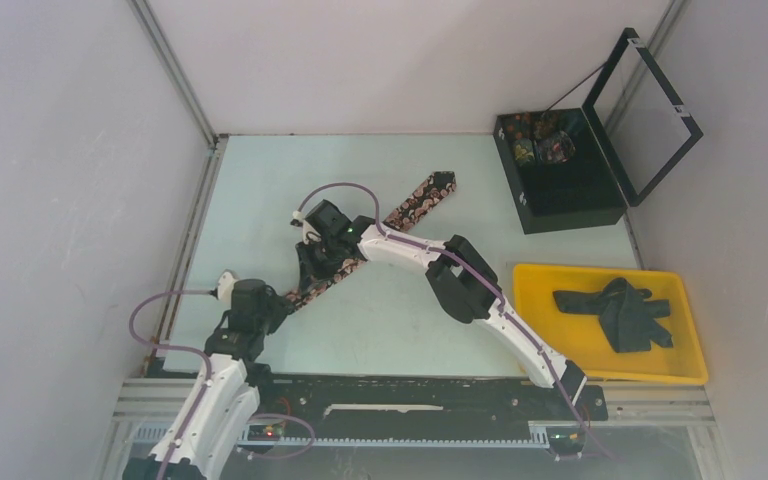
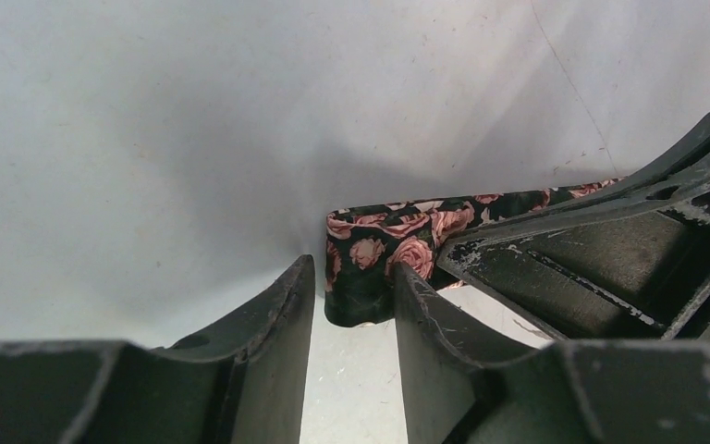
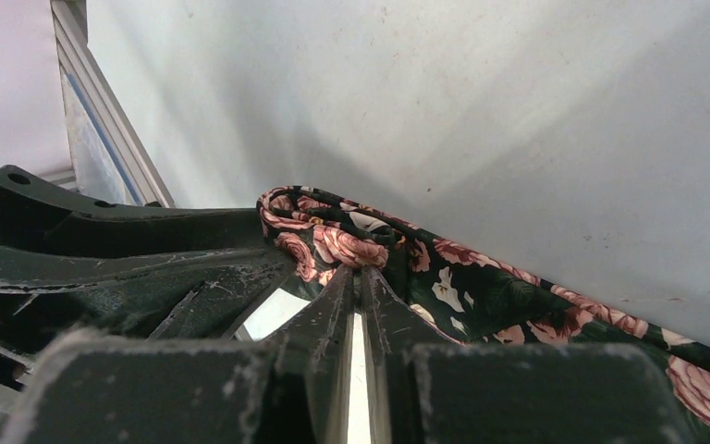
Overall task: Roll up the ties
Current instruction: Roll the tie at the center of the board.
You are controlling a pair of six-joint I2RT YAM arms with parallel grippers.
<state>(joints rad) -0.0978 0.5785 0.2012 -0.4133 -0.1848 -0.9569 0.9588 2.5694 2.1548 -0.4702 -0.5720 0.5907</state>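
Note:
A black tie with pink roses (image 1: 415, 203) lies diagonally across the table, from the back middle to the front left. My right gripper (image 1: 320, 265) is shut on a folded-over part of it near its front end; in the right wrist view its fingertips (image 3: 356, 270) pinch the fold of the tie (image 3: 333, 242). My left gripper (image 1: 262, 305) is open at the tie's front tip. In the left wrist view the folded end of the tie (image 2: 370, 259) sits between and just beyond its fingertips (image 2: 352, 266), and I cannot tell if they touch it. The right gripper's body (image 2: 610, 250) is close on the right.
A yellow tray (image 1: 550, 345) at the front right holds dark plain ties (image 1: 620, 315). A black box (image 1: 570, 195) with its lid up stands at the back right, with rolled patterned ties (image 1: 540, 140) inside. White walls close in on the left, back and right.

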